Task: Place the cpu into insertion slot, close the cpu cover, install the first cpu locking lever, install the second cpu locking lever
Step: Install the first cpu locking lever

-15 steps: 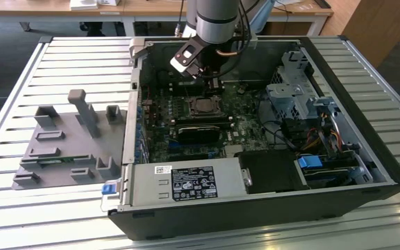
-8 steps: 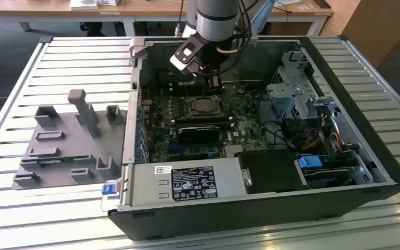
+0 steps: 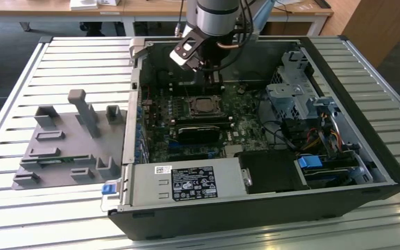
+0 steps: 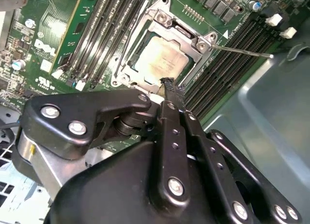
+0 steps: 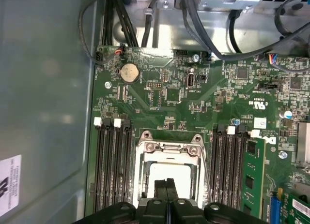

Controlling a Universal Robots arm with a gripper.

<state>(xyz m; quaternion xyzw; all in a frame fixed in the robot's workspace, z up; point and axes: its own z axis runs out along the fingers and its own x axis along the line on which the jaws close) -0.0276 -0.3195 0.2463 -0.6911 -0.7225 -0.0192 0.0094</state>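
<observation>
Inside the open computer case point(image 3: 255, 213), on the green motherboard point(image 5: 164, 108), the gripper point(image 4: 168, 83) hovers with fingers pressed together, holding nothing, at the edge of the insertion slot point(image 4: 123, 78). The cpu cover point(image 4: 167, 21) lies down over the seated cpu point(image 4: 160, 59). One locking lever point(image 4: 242, 52) juts out, seemingly unlatched. It likely wants a firm, steady push on the wire, clear of the chip.

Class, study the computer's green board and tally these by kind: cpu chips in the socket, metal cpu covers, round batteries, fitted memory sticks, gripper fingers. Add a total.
cpu chip: 1
cpu cover: 1
round battery: 1
memory stick: 1
fingers: 2
Total: 6
</observation>
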